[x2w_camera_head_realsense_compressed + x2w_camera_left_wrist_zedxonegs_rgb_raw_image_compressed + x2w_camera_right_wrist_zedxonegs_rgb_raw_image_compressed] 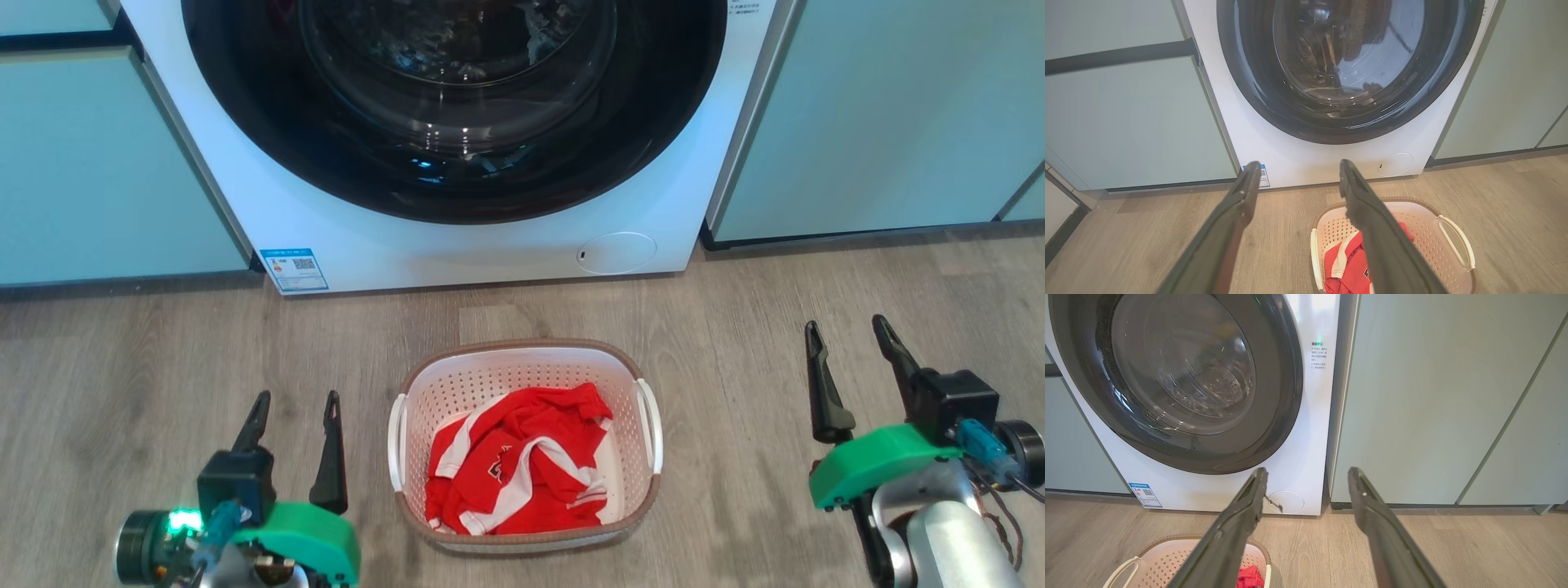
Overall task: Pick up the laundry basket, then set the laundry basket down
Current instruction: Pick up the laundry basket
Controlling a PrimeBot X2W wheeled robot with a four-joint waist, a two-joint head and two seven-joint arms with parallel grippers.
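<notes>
While both hands are hanging wide open and holding nothing, the left hand (298,400) is hovering at the basket's left side and the right hand (846,325) is hovering farther out on its right. Each has its two dark fingers (330,453) pointing toward the washing machine (490,253). Neither hand is touching anything. Between them the laundry basket (522,346) is sitting upright on the wooden floor (147,367), just in front of the machine's round door (457,98) and nearer to the left hand than to the right one. A crumpled red garment (522,461) with white trim is lying inside it, covering most of the bottom and not rising over the rim.

Judging by its thin perforated plastic walls and its single piece of cloth, the basket is probably going to handle as a light thing. It looks stiff enough to keep its shape, yet it is likely to flex a little if squeezed at the walls. The plastic is looking smooth, so a pinch on the bare wall is risking a slip. The better places to take hold are the two white side handles, the left handle (397,441) and the right handle (653,437). Each is standing out from the brown rim band (620,359) and leaving a gap for a finger to pass under. Taking one handle in each hand is likely the way of keeping the load level. Lifting by one side alone is risking a tipped basket, with the garment sliding toward the low end.
</notes>
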